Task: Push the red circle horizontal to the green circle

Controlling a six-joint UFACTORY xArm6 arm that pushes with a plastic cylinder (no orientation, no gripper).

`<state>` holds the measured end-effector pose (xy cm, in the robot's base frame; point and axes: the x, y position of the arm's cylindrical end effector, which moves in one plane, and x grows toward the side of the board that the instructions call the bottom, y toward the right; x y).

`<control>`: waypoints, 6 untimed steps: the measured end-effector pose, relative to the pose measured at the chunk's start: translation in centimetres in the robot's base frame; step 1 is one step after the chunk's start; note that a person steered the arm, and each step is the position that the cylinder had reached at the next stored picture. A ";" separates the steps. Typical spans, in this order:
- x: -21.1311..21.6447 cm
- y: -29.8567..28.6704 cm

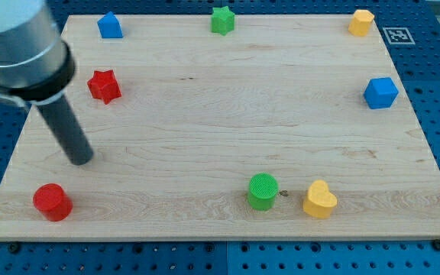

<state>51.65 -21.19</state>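
The red circle (pixel 52 202) lies near the board's bottom left corner. The green circle (pixel 263 190) lies at the bottom, right of centre, at about the same height in the view. My tip (pixel 80 159) rests on the board above and slightly right of the red circle, a short gap away, not touching it. It is far to the left of the green circle.
A red star (pixel 104 85) lies above my tip. A yellow heart (pixel 319 199) sits just right of the green circle. A blue block (pixel 110 25), green star (pixel 222 20) and yellow block (pixel 361 22) line the top edge. A blue cube (pixel 380 92) is at right.
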 end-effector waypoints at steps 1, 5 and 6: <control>0.5 -3.9; 0.5 -8.3; 0.8 -9.3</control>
<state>52.42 -30.49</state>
